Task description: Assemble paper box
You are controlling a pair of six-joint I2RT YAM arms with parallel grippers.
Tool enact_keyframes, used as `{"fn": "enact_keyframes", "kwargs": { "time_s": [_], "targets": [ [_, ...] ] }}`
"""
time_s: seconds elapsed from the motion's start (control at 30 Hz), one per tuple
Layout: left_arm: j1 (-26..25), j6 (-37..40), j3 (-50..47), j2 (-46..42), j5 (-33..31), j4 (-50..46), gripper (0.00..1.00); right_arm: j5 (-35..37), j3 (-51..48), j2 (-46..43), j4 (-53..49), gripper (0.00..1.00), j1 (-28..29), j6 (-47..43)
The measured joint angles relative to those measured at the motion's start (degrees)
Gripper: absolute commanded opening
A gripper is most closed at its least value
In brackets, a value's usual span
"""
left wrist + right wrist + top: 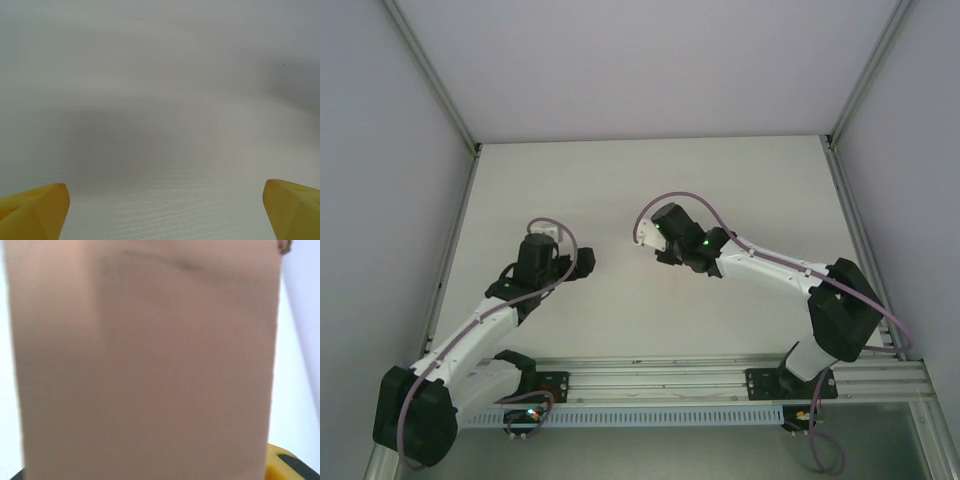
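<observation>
Evidently early in the job: no stood-up walls, no tucked tabs, no closed box to be made out anywhere. Grips the paper box (145, 370) in the right gripper (647, 234), by all appearances: stands the card upright directly ahead of the palm, hard against the lens and seemingly clear of the table (620, 180), with one yellow finger (284, 466) peeping out beside the card's near right corner. Hides the pinch itself behind the card, so clenched on it by judgement only. Holds the left gripper (165, 212) released, spread wide, nothing between its fingertips (35, 210), facing the right gripper across a gap and not touching the card. Leaves nearly all of the work, at a guess: folding along the creases, raising the sides, locking the flaps. Looks like thin matte cardboard, salmon-pink, smooth and flat across the broad face ahead of the fingers, with straight parallel side edges and a faint dark curved line near the far end, maybe a crease or a cut, too blurred to say. Cannot tell flat sheet from part-folded shell. Shows wedge-shaped yellow fingertips, waxy and slightly translucent, over a white, faintly wood-grained table
</observation>
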Motion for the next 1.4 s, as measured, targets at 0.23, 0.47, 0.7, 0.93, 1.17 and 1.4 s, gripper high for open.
{"fn": "enact_keyframes", "kwargs": {
  "time_s": [0.23,0.47,0.7,0.93,1.17,1.4],
  "targets": [
    [0.0,0.02,0.0,-0.5,0.02,-0.59,1.0,6.01,-1.33,7.3,9.84,0.36,0.04,-6.4],
    [0.0,0.02,0.0,-0.72,0.02,-1.64,1.0,8.15,-4.35,10.8,10.27,0.49,0.72,-10.47],
    [0.0,0.04,0.02,-0.85,0.02,-2.43,1.0,8.31,-4.39,10.82,5.57,0.79,4.52,-9.09],
    [0.0,0.46,0.96,-0.87,0.02,-2.99,1.0,5.22,-5.79,5.97,-0.94,1.0,7.74,-5.79],
    [0.0,1.07,2.05,-1.51,0.81,-2.86,1.0,-3.04,-9.42,-8.9,-3.74,1.0,7.76,-2.8],
    [-3.67,5.95,2.08,2.67,12.61,-0.17,0.98,-16.94,-10.38,-13.18,-3.45,1.0,-3.34,3.8]
  ]
}}
